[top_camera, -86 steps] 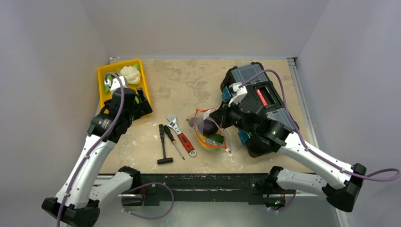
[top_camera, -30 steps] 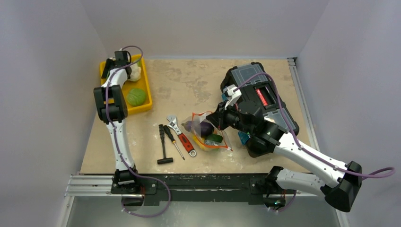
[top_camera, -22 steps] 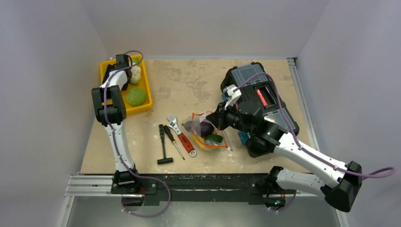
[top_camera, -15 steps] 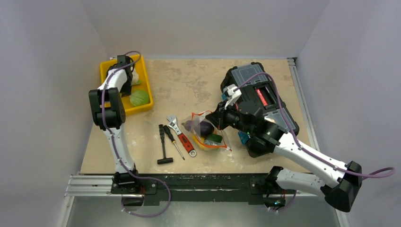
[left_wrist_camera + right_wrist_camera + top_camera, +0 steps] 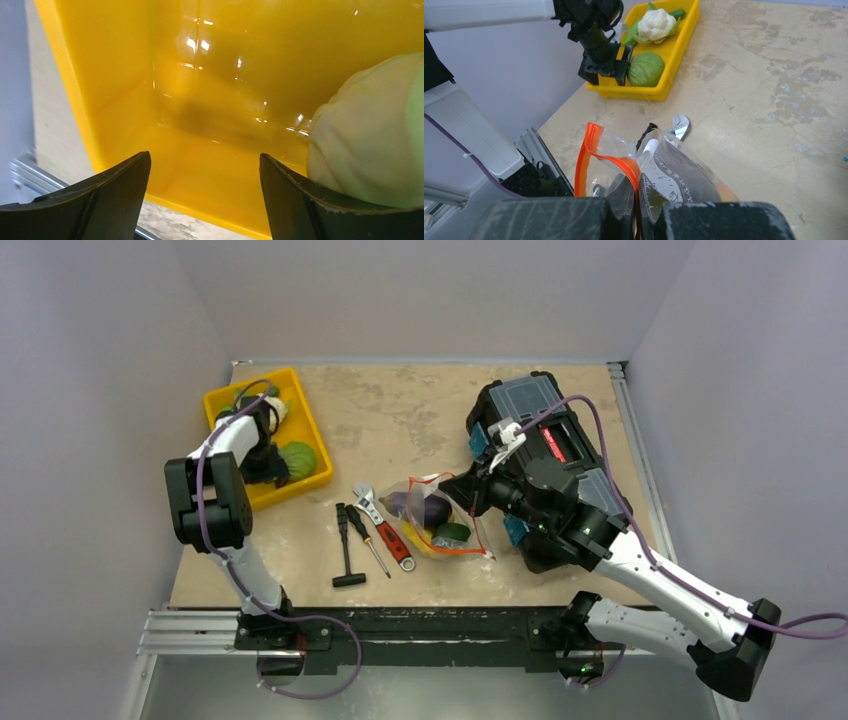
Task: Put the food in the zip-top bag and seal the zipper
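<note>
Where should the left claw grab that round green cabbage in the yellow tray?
Probably across its round middle, from above. The cabbage sits low in the yellow tray close to a wall, so a sideways reach looks cramped. The left gripper is open, but the cabbage lies outside its jaws, so shift over first.

Cropped, hidden, blurred
Crops the cabbage (image 5: 370, 142) at the left wrist view's edge; hides the bag's (image 5: 686, 172) bottom behind the right gripper (image 5: 636, 220); blurs food (image 5: 653, 199) inside.
</note>
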Controlling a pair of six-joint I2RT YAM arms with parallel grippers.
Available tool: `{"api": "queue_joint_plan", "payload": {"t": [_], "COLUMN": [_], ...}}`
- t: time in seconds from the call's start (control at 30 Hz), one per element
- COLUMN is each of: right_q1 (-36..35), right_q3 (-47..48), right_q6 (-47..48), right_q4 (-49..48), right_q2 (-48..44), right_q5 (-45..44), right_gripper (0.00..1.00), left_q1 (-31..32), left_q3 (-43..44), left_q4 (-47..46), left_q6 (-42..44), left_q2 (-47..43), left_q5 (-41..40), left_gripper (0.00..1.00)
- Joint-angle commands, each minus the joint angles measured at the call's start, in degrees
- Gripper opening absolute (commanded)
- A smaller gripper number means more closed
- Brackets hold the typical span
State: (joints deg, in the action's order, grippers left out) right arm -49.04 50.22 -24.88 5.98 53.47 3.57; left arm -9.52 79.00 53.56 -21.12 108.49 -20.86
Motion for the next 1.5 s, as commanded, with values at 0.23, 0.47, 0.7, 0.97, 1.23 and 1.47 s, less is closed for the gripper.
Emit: {"api": "queue_joint_plan", "payload": {"t": [0.23, 0.47, 0.7, 0.97, 1.23, 1.47], "right_q1": [0.3, 0.3, 0.3, 0.3, 0.3, 0.3], "right_q3": [-0.3, -1.1, -1.7, -2.8, -3.1, -2.6], "right_q6": [-0.7, -0.8, -0.4, 0.3, 0.1, 0.2], "right_q4": [-3.7, -4.2, -4.7, -5.2, -5.6, -5.2], "right_q2": [-2.6, -2.6, -2.7, -3.0, -3.0, -2.6], "right_q5": [1.4, 1.2, 0.4, -0.9, -1.0, -1.2], "right_gripper": [0.0, 0.0, 0.0, 0.0, 0.0, 0.0], "left_q1": [-0.6, -0.7, -1.6, -7.1, -10.1, -11.3], "left_q3": [-18.1, -8.9, -2.9, -5.3, -0.2, 5.7], "left_q4": [-1.5, -14.4, -21.8, -28.5, -28.1, -25.5], "left_q6": [-10.0, 5.4, 20.7, 15.8, 15.1, 16.6], "left_q2": [-20.5, -16.5, -5.0, -8.9, -5.2, 1.7], "left_q5": [0.7, -9.5, -19.1, -3.6, 4.6, 5.3], "left_gripper": [0.79, 0.75, 0.52, 0.33, 0.4, 0.41]}}
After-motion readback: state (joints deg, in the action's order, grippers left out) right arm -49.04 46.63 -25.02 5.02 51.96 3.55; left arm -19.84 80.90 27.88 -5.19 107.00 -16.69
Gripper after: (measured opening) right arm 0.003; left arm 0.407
